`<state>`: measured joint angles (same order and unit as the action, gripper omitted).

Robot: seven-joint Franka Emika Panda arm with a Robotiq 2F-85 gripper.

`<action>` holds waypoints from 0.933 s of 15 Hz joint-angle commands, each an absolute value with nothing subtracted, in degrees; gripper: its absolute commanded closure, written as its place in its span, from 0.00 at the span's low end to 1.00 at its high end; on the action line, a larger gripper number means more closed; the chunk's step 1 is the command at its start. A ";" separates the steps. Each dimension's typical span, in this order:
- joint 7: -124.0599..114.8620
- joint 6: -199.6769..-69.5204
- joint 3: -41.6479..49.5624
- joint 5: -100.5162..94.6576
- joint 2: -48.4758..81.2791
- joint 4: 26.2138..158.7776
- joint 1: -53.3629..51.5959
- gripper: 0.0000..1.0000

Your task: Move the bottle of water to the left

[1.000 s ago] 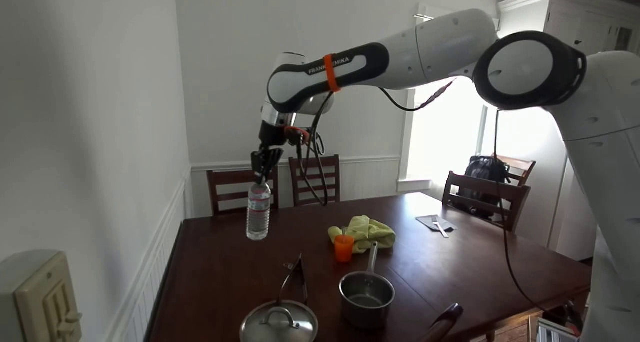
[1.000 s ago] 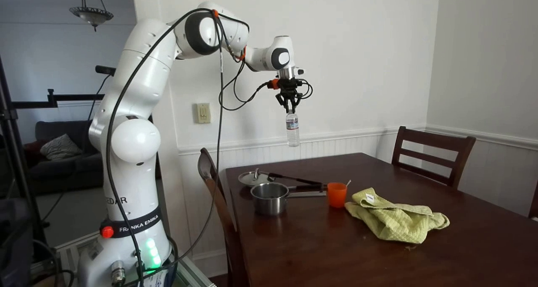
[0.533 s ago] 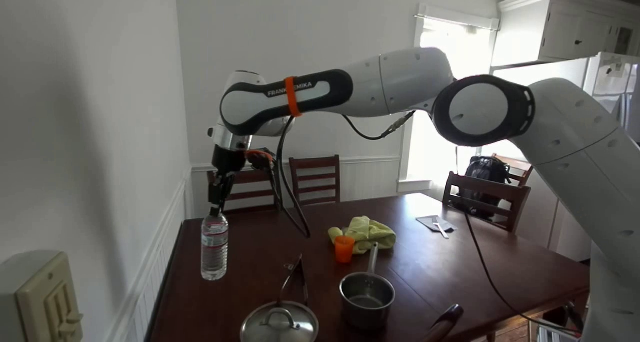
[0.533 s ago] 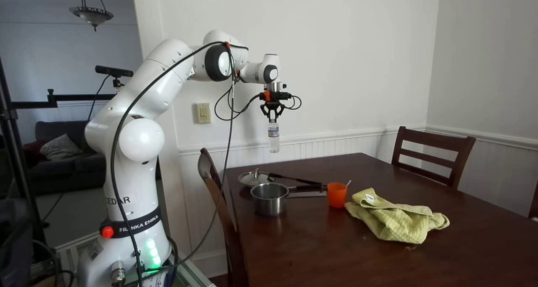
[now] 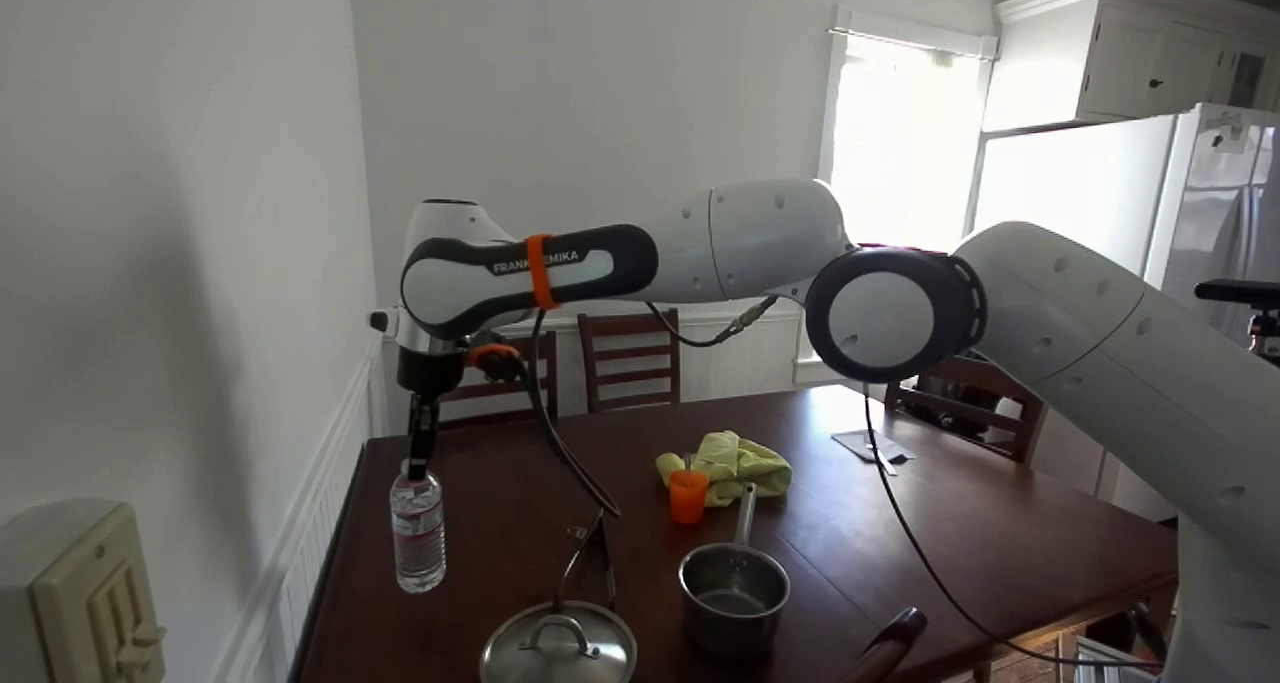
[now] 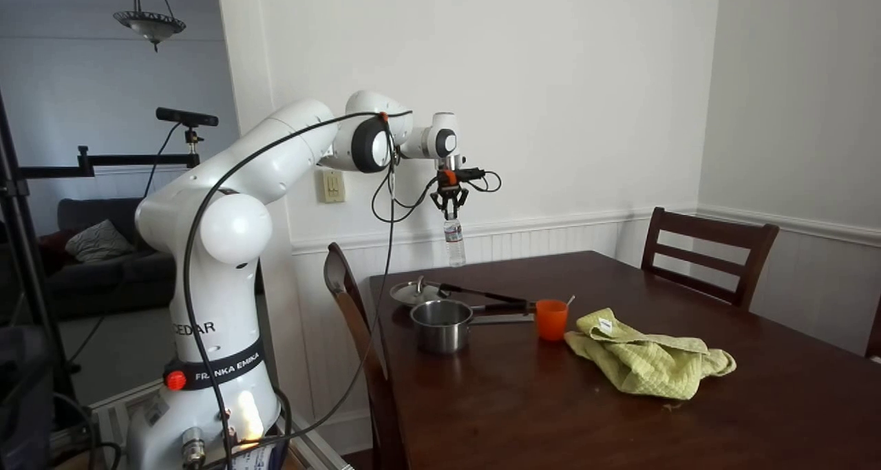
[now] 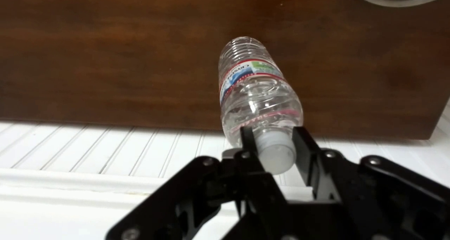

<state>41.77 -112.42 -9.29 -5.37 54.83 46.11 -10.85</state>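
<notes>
The bottle of water is clear plastic with a red-and-blue label and a pale cap. It shows in both exterior views, also here, and in the wrist view. My gripper is shut on it at the cap and neck, one finger on each side. In the exterior views the gripper points down with the bottle hanging below, slightly tilted. The bottle is near the wall-side edge of the dark table. Its base is still a little above the table.
A steel lid, a steel pot, an orange cup and a green cloth are on the table. A dark-handled utensil lies by the lid. The white wall is close beside the bottle.
The arm has come down with the bottle still in the gripper. The bottle is lower and closer to the lid's end of the table, and now leans slightly. The base light went from green to whitish.
</notes>
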 commanded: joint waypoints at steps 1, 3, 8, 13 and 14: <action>45.97 -110.71 -10.89 -2.94 62.20 33.59 -10.24 0.92; 45.67 -110.67 -11.12 -1.82 64.32 30.81 -9.96 0.92; 44.25 -108.37 -11.36 -0.02 66.93 27.81 -9.44 0.92; 44.16 -106.20 -9.76 -1.74 67.54 27.56 -10.07 0.92; 44.10 -105.75 -9.73 -1.70 67.55 27.54 -10.07 0.92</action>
